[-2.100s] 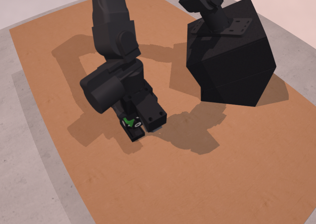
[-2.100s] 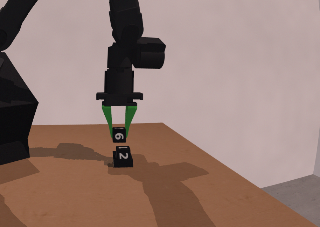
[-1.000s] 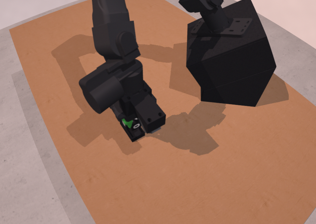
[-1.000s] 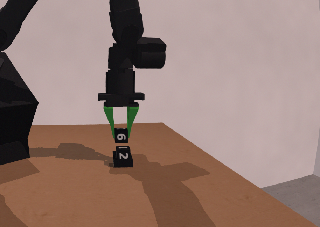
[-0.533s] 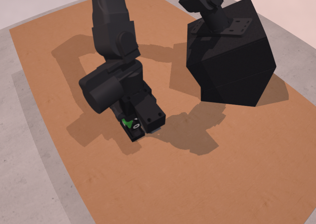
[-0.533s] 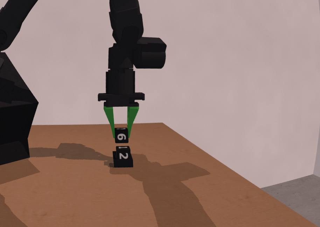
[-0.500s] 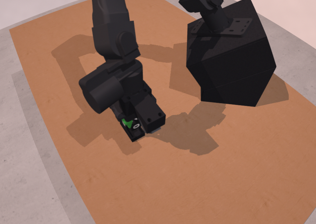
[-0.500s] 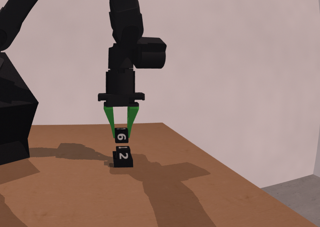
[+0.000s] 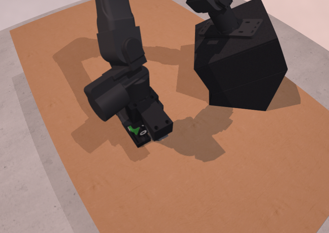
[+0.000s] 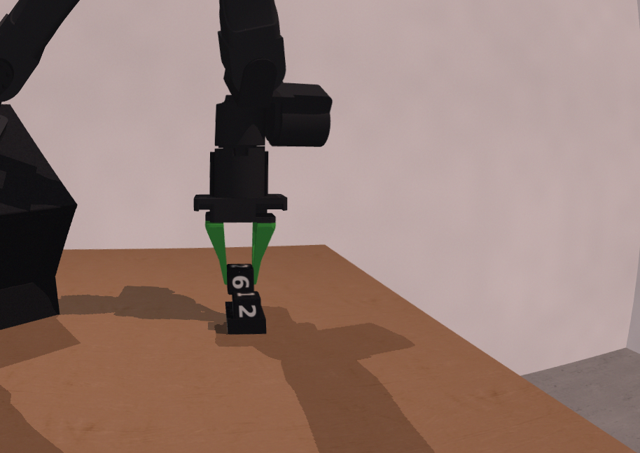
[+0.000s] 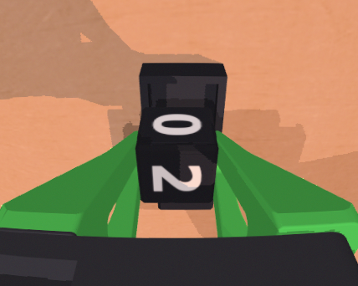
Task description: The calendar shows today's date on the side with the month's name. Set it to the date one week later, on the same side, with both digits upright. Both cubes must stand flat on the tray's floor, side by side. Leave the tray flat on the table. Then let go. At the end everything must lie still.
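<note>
My gripper (image 10: 241, 277), with green fingers, is shut on a black number cube (image 10: 240, 276) and holds it just above the black calendar tray (image 10: 246, 320). In the exterior view the held cube shows a 6 on its side. In the wrist view the held cube (image 11: 178, 166) shows a 0 on top and a 2 facing the camera, between my fingers. A second cube (image 10: 246, 306) stands in the tray below and shows a 2 on its side and a 1 on top. In the top view the cube (image 9: 142, 132) and tray (image 9: 140, 141) are mostly hidden under my wrist.
The robot's large black base block (image 9: 239, 60) stands on the brown table at the back right. The table's right edge (image 10: 465, 334) drops to a grey floor.
</note>
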`<state>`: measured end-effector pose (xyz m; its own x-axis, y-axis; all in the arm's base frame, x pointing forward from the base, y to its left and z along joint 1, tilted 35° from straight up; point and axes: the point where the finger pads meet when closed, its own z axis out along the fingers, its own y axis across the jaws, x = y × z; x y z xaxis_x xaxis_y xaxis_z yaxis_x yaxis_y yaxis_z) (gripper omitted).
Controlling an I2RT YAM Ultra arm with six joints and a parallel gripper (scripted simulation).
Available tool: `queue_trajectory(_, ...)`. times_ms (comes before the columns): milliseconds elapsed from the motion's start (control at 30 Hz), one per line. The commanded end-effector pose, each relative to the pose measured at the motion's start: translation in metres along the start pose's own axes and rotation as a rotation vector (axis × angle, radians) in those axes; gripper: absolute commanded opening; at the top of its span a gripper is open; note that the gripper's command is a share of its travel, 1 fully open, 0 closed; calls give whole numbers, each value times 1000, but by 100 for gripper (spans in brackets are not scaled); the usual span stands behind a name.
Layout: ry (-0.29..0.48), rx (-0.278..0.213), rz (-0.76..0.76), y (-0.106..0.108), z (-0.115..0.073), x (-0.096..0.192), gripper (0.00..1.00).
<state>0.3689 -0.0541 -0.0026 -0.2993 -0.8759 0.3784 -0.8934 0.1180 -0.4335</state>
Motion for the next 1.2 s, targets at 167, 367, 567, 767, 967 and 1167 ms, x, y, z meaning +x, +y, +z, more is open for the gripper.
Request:
queue_trajectory(167, -19, 7, -10, 0, 7, -6, 26)
queue_trajectory(367, -17, 3, -9, 1, 12, -4, 26)
queue_trajectory(567, -24, 25, -2, -5, 9, -4, 26)
queue_trajectory(767, -23, 17, -10, -3, 13, -7, 26)
queue_trajectory(967, -22, 16, -7, -3, 12, -5, 26)
queue_trajectory(1167, -22, 16, -7, -3, 12, -5, 26)
